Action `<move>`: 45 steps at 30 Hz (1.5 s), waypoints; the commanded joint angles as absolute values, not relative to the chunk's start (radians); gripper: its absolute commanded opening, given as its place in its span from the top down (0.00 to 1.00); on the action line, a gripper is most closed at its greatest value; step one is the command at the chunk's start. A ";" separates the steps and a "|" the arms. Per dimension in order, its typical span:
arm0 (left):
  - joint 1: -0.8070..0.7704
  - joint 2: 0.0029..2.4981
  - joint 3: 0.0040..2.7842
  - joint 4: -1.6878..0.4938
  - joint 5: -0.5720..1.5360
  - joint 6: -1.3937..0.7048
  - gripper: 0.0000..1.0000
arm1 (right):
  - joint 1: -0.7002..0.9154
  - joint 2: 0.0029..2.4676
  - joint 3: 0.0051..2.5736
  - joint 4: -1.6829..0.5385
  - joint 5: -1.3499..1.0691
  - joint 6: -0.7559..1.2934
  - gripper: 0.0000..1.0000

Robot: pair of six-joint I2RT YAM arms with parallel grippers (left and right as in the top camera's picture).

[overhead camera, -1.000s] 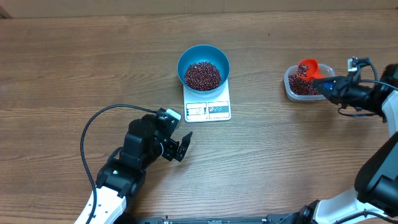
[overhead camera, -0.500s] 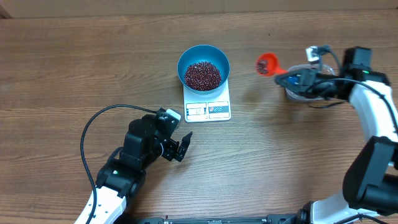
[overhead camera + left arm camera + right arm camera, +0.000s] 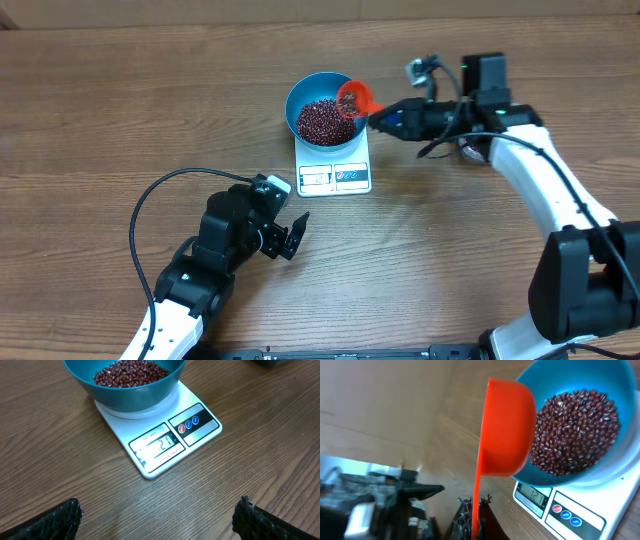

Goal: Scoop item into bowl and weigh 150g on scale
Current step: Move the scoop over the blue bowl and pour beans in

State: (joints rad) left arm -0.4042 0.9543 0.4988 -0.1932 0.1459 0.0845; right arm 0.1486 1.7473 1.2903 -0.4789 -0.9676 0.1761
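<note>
orange plastic scoop (image 3: 354,100) has moved over the rim of the round blue bowl (image 3: 295,98); right fingers (image 3: 388,119) clenched on its handle, left fingers (image 3: 55,521) open.

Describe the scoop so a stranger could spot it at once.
On the table, find the white scale carrying the blue bowl. Over the bowl's right rim is the scoop, held by the right gripper. It's the only orange-red thing in view.
</note>
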 commanded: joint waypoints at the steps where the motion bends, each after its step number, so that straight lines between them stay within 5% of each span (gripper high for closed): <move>1: -0.406 0.955 0.492 -0.191 0.154 0.082 0.00 | 0.208 1.715 1.343 -0.469 -0.770 0.213 0.96; 30: -0.406 0.956 0.492 -0.191 0.154 0.082 0.00 | 0.664 1.715 1.459 -0.558 0.474 -0.221 0.96; 45: -0.406 0.956 0.492 -0.191 0.154 0.082 0.00 | 0.709 1.715 1.459 -0.559 0.551 -0.257 0.96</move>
State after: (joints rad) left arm -0.4042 0.9543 0.4988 -0.1932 0.1459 0.0845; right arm 0.7071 1.7473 1.4273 -0.5648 0.5335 -0.2619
